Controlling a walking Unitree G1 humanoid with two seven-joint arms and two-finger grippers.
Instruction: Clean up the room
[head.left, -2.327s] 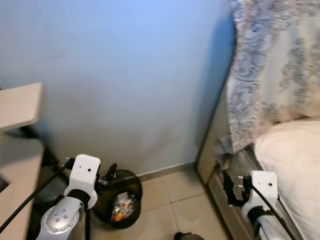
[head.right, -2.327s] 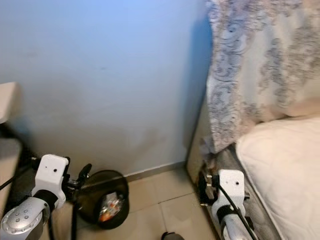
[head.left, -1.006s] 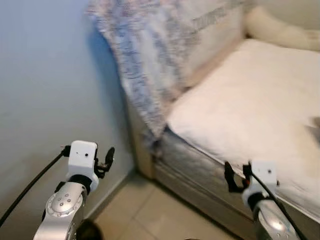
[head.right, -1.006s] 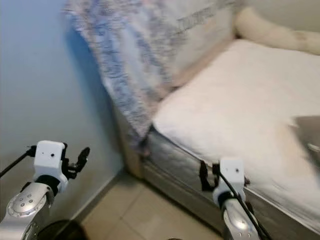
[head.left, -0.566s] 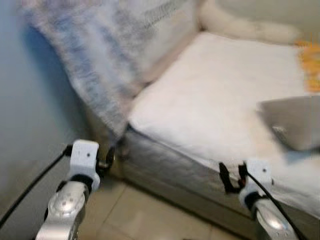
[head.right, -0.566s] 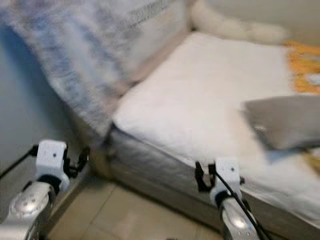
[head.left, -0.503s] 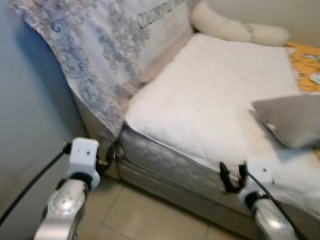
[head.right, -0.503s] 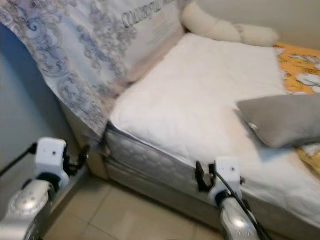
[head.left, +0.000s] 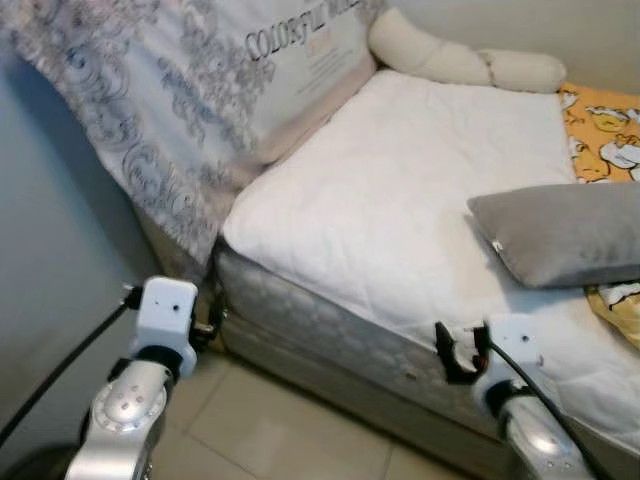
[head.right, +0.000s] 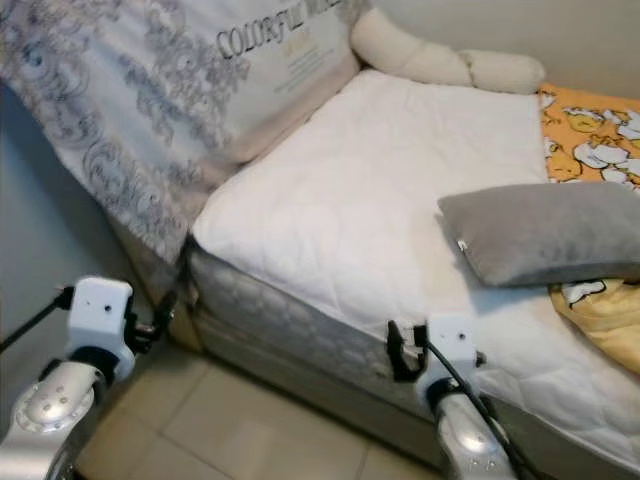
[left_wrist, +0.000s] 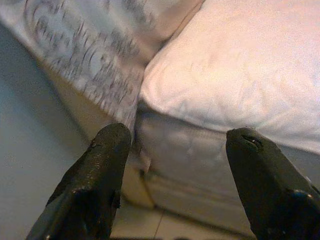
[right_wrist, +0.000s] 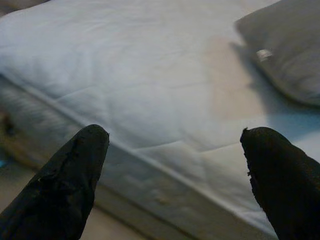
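Plainly, the robot faced the bed (head.left: 400, 200), both arms held low before the mattress edge. The left gripper (left_wrist: 175, 180) and the right gripper (right_wrist: 172, 180) each stood wide open and held nothing. A grey pillow (head.left: 560, 232) lay skewed on the bed's right side, partly over a yellow blanket (head.right: 590, 135); a long bolster (head.left: 460, 62) sat at the far end. To tidy well, it would likely need to step closer and square up to the pillow before reaching, keeping the fingers spread.
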